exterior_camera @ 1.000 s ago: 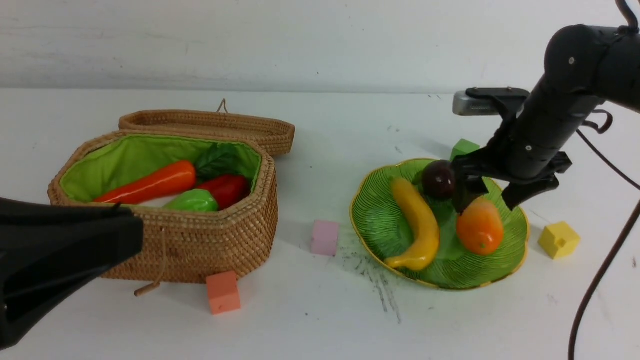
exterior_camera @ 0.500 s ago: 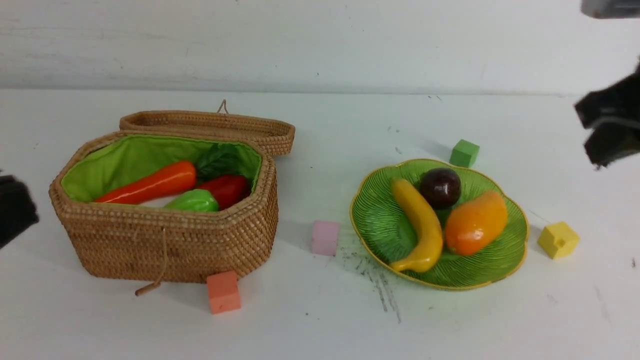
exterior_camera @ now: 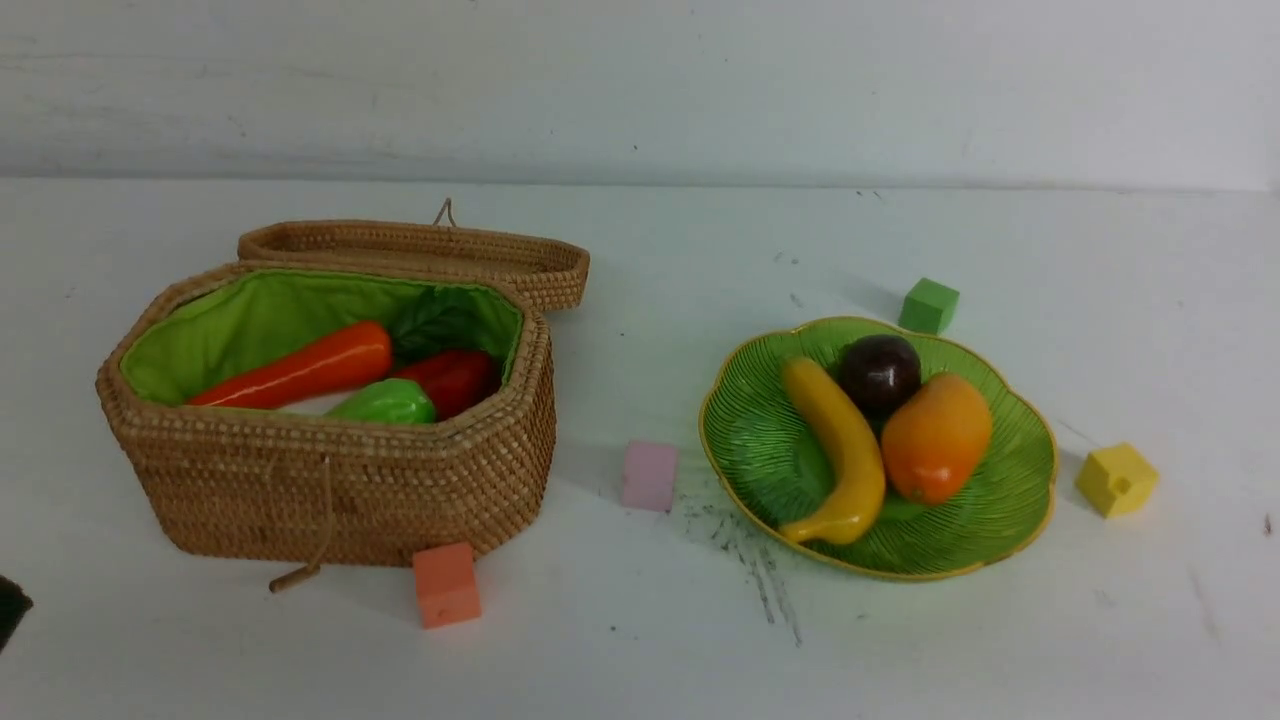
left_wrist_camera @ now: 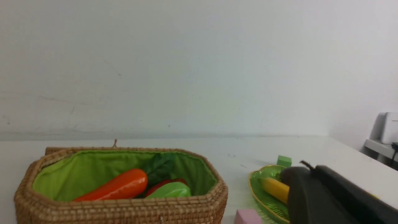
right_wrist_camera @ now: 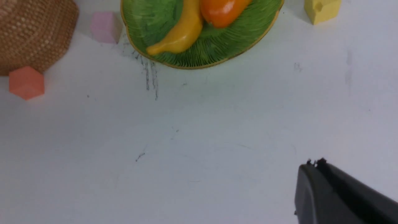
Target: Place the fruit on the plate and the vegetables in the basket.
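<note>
- Sitting at the right of the front view, the ribbed green plate with a yellow rim (exterior_camera: 1010, 500) holds the long yellow banana (exterior_camera: 840, 450), the oval orange mango (exterior_camera: 935, 437) and the dark purple mangosteen (exterior_camera: 880, 372).
- Left of it, the open woven wicker basket with green lining (exterior_camera: 340, 480) holds the orange carrot (exterior_camera: 300, 375), the red pepper (exterior_camera: 455, 380) and the light green gourd (exterior_camera: 385, 402).
- Both pincers are closed on nothing — the left gripper (left_wrist_camera: 306, 172) and the right gripper (right_wrist_camera: 314, 166).
</note>
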Robot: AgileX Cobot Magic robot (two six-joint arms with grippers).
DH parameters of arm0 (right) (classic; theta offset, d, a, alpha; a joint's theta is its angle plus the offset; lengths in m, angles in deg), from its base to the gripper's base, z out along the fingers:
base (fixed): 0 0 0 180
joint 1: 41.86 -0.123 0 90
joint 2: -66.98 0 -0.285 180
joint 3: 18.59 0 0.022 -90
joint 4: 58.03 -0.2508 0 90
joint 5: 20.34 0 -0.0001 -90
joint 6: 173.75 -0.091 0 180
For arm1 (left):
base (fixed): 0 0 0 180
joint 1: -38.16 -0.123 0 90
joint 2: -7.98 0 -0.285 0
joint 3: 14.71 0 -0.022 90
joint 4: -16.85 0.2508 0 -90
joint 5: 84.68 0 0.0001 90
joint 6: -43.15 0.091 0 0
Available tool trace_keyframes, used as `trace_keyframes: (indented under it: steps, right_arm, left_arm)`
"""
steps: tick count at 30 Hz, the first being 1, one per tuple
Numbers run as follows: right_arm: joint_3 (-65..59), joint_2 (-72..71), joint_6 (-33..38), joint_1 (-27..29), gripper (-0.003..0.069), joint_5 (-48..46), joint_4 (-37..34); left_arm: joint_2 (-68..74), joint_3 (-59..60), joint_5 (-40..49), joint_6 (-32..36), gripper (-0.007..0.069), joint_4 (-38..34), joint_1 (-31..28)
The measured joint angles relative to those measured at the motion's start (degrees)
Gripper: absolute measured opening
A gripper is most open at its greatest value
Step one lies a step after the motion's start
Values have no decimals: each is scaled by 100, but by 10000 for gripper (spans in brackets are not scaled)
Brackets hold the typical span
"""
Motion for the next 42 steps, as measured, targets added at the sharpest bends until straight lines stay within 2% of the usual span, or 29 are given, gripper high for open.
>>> trace_keyframes:
  steps: [3,10,19,24,30,36,42]
  right_arm:
    - [-676,-779,-176,0,0,1037,218]
    - [-1623,-1082,-273,0,20,2376,661]
    - [-2276,-1082,-310,0,26,2475,1031]
    - [-2358,-1168,-458,0,34,2482,1748]
    - [-2669,-1564,-465,42,36,2531,2068]
    - [-3631,-1953,-378,815,-18,3589,1466]
    - [-4236,-2489,-216,1037,-18,4036,1235]
  left_arm:
    - [0,238,-96,0,-13,-5,0]
    - [0,409,67,0,-13,-5,0]
    - [0,418,194,0,-13,-5,0]
    - [0,418,230,0,-13,-5,0]
    - [0,418,236,0,-13,-5,0]
    - [0,418,236,0,-10,-5,0]
    - [-6,422,258,-6,-5,-5,0]
